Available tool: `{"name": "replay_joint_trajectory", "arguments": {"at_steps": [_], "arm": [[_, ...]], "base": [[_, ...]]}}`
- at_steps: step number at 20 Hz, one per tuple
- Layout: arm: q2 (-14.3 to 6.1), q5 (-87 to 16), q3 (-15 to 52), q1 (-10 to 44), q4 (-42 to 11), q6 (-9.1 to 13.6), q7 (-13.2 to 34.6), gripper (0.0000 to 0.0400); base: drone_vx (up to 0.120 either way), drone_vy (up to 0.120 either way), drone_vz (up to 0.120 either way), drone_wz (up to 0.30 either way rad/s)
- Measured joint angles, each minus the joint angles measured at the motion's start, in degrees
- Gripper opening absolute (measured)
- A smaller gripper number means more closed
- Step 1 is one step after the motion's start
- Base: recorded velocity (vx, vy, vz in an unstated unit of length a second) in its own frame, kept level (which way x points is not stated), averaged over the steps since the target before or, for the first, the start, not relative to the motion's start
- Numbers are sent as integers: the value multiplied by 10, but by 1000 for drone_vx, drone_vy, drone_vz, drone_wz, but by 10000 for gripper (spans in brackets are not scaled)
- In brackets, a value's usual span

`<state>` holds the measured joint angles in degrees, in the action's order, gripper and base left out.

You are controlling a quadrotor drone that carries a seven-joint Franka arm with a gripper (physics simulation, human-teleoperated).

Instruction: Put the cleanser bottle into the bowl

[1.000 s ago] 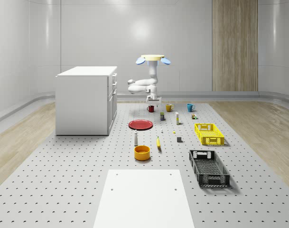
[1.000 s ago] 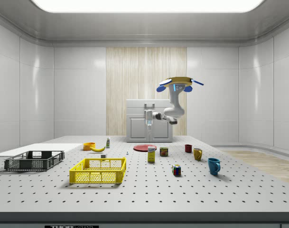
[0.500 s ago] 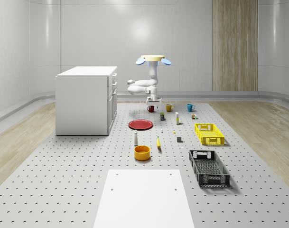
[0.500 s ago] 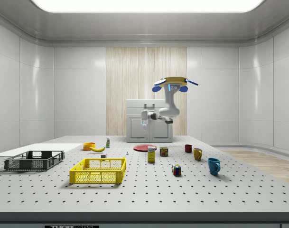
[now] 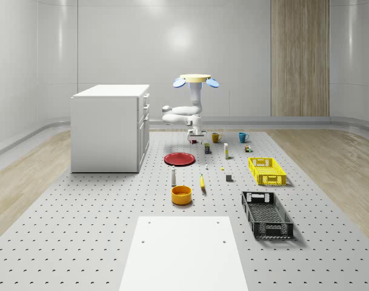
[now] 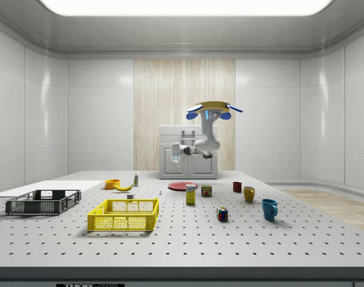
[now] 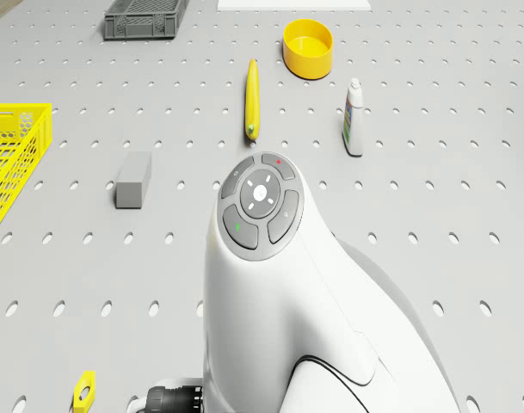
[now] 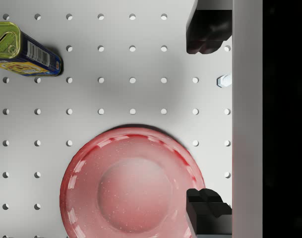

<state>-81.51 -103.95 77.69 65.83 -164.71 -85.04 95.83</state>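
Since the frame a second ago, drone and arm have shifted toward the side view's left, the gripper now hanging in the air above the perforated grey table. In the wrist view its black fingers stand apart with nothing between them, the red round plate lying below and a yellow tin with a blue label lying near the plate. The white cleanser bottle with a green label stands upright near the yellow-orange round bowl, apart from it. A yellow banana lies nearby. The quadrotor drone hovers over the table's far end, beside the white cabinet.
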Motion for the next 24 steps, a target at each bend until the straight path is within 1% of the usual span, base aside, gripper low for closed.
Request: {"name": "replay_joint_trajectory", "arguments": {"at_steps": [4, 6, 9, 13, 15, 20, 23, 24], "arm": [[-5, 2, 1, 1, 0, -5, 1, 400], [-8, 3, 1, 2, 0, -8, 2, 400], [-12, 5, 2, 3, 1, -11, 2, 400], [-17, 7, 3, 4, 1, -16, 3, 400], [-19, 8, 3, 4, 1, -18, 4, 400], [-25, 10, 4, 6, 1, -23, 5, 400], [-28, 12, 5, 6, 1, -26, 5, 400], [-29, 12, 5, 7, 1, -27, 6, 400]], "base": [[120, 0, 0, 0], [120, -120, 0, 0], [120, -13, 0, 0], [120, -120, 0, 0], [120, -20, 0, 0], [120, -120, 0, 0], [120, 0, 0, 0], [120, -80, 0, 0]]}}
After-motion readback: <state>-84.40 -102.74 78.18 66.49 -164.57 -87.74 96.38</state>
